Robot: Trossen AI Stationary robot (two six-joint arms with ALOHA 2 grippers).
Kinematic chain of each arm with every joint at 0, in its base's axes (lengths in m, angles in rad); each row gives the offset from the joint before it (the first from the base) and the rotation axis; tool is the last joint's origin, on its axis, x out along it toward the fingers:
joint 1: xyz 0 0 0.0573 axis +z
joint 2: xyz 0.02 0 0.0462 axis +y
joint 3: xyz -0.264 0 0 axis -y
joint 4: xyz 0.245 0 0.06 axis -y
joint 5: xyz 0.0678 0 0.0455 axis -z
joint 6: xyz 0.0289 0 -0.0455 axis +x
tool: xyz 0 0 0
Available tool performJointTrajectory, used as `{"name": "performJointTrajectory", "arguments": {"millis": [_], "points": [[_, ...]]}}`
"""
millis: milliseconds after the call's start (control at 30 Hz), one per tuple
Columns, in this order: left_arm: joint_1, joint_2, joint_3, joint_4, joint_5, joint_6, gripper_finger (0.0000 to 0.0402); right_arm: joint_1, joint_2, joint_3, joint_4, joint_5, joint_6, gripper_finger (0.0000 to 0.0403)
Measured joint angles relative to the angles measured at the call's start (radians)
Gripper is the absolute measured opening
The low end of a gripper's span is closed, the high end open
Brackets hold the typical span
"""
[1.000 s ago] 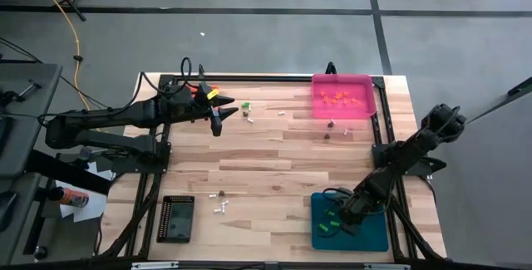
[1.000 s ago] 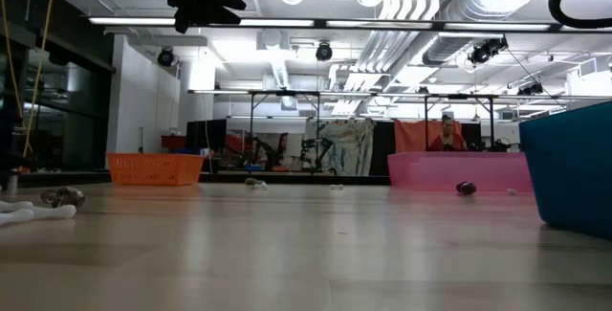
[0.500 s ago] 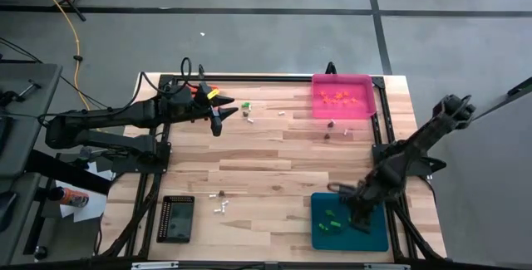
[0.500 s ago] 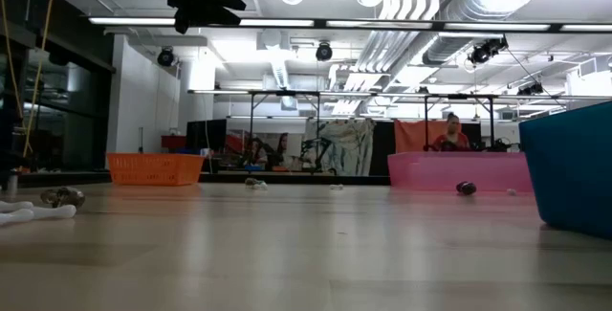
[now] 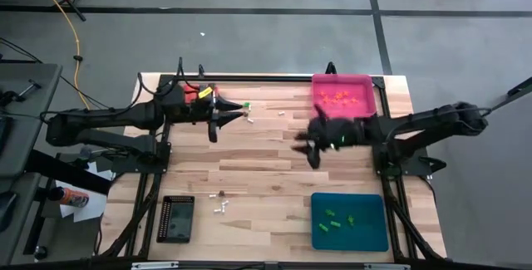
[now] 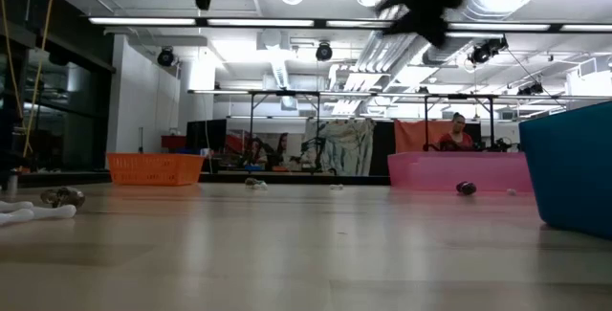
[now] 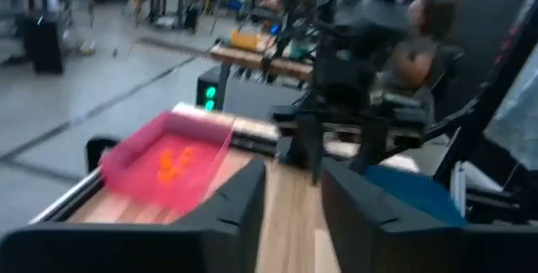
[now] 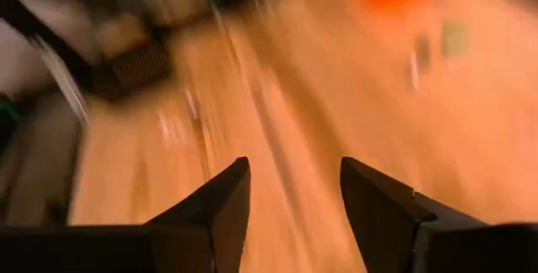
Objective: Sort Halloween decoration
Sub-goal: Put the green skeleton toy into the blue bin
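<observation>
Lying scattered, Halloween decoration (image 5: pixel 221 208), long axes too small to tell; left gripper (image 5: pixel 212 130) and right gripper (image 5: pixel 312 155) parted, empty.

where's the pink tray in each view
high view: pink tray at the table's far edge, right of centre.
low view: right of centre, beyond the teal tray's wall.
left wrist view: lower left, orange trinkets inside.
right wrist view: not identifiable; too blurred.
shared landmark: the teal tray.
</observation>
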Motion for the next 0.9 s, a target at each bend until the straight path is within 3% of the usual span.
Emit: {"name": "performJointTrajectory", "arguments": {"millis": [167,300,433,900], "points": [[-0.027,0.037,0.000,0.087,-0.009,-0.018,0.0010,-0.127,0.000,0.000,0.353,-0.085,-0.169,0.0131],[-0.043,0.074,0.000,0.126,-0.016,-0.058,0.0006,-0.178,0.000,0.000,0.500,-0.145,-0.227,0.0071],[-0.049,0.103,0.000,0.152,-0.014,-0.090,0.0003,-0.201,0.000,0.000,0.529,-0.234,-0.222,0.0008],[-0.057,0.111,0.000,0.172,-0.008,-0.098,0.0000,-0.189,0.000,0.000,0.537,-0.259,-0.221,0.0001]]}}
